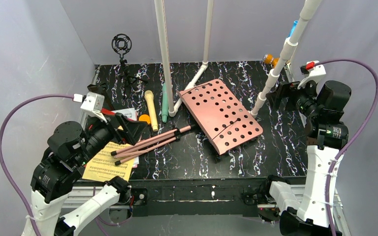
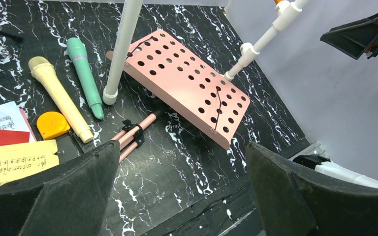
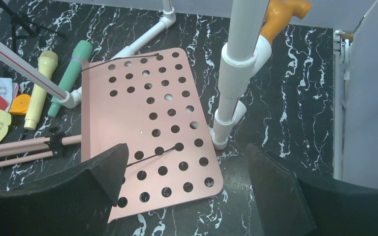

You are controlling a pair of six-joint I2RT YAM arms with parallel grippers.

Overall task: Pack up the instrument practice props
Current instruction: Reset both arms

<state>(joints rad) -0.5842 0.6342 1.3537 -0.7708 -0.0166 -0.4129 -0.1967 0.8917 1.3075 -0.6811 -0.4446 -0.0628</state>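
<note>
On the black table [image 1: 285,147], the pink hole-punched music stand [image 1: 221,113] lies flat, its folded tripod legs [image 1: 147,142] reaching left toward the yellow sheet music [image 1: 106,164]. The left gripper [image 2: 182,147] and right gripper [image 3: 187,147] hover spread wide, empty. The yellow microphone [image 1: 151,110] and mint-green microphone [image 1: 164,105] lie side by side just behind the legs.

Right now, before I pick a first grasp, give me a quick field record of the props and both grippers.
stand: pink music stand lying mid-table, its legs folded together, pointing toward the left arm
mics: yellow microphone and mint-green microphone lying side by side, left of a white pipe frame upright
paper: yellow sheet music at near-left edge, red folder beside it
left gripper: open, empty
right gripper: open, empty, to the right of the stand
</note>
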